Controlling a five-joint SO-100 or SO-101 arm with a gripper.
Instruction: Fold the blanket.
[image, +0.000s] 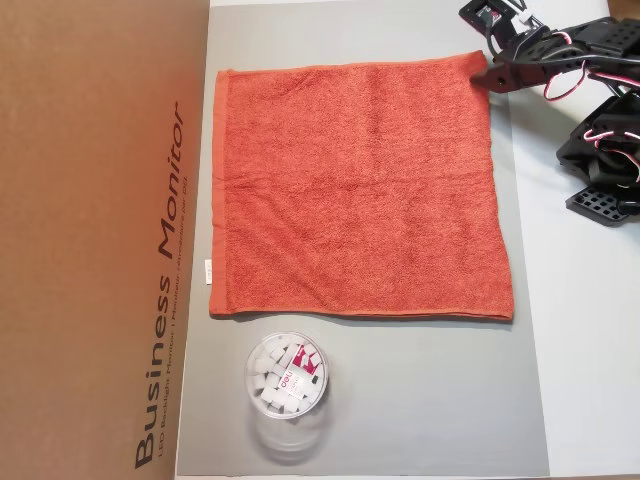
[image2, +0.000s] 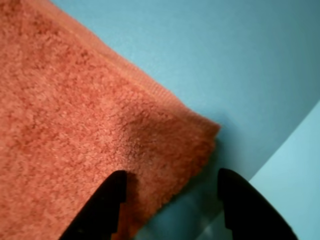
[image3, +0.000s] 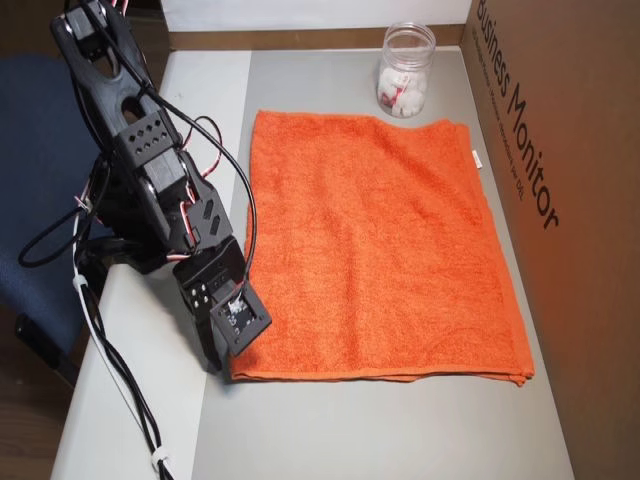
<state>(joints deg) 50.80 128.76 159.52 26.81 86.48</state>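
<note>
The blanket (image: 360, 190) is an orange-red terry towel lying flat and unfolded on the grey mat (image: 400, 400), with a small white tag on its left edge in an overhead view. It also fills the left of the wrist view as blanket (image2: 75, 125), and shows whole as blanket (image3: 380, 240). My gripper (image: 487, 76) is down at its top right corner, which is the near left corner for gripper (image3: 222, 365). In the wrist view the gripper (image2: 171, 175) is open, its two black fingers (image2: 112, 200) straddling the hemmed corner, one over the cloth, one over the mat.
A clear round tub (image: 287, 375) of white pieces stands on the mat just past one blanket edge, seen as tub (image3: 405, 72). A brown "Business Monitor" carton (image: 100, 240) borders the mat's far side. The arm's base (image: 605, 150) and cables sit on the white table.
</note>
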